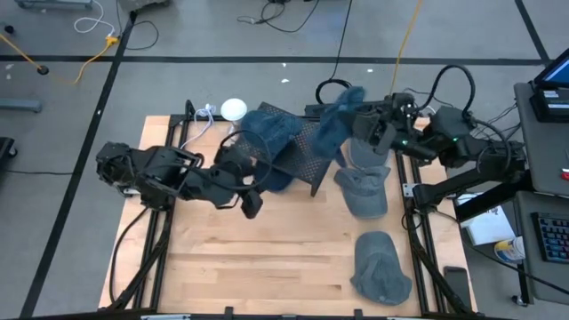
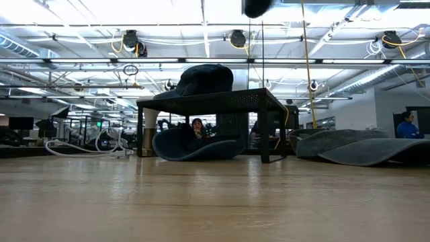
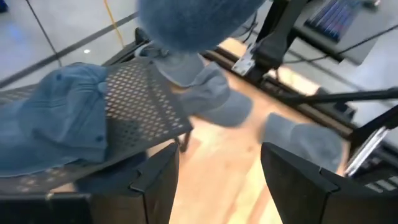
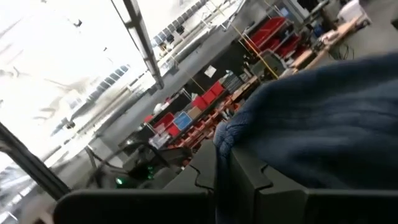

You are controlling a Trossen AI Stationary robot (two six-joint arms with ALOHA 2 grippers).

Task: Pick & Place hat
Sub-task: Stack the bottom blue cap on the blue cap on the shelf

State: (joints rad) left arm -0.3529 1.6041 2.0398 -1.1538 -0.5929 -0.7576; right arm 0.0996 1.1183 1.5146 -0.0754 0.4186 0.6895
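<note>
Hat: blue hat [image 1: 336, 124] is held aloft by right gripper [image 1: 366, 124] over the rack's [image 1: 307, 151] right edge, near the table's [image 1: 267, 258] far right corner | Jaws: right clamped on fabric; left gripper [image 1: 249, 197] parted, empty, beside the rack | Handling: judged soft, light, floppy; best pinched at crown or brim | Axis: hangs crumpled, long axis roughly vertical; brim direction cannot be told

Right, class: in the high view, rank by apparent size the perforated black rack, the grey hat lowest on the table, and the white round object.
1. Perforated black rack, largest.
2. Grey hat, clearly smaller.
3. White round object, smallest by far.
Hats partly cover the rack, so its full outline is hidden.
</note>
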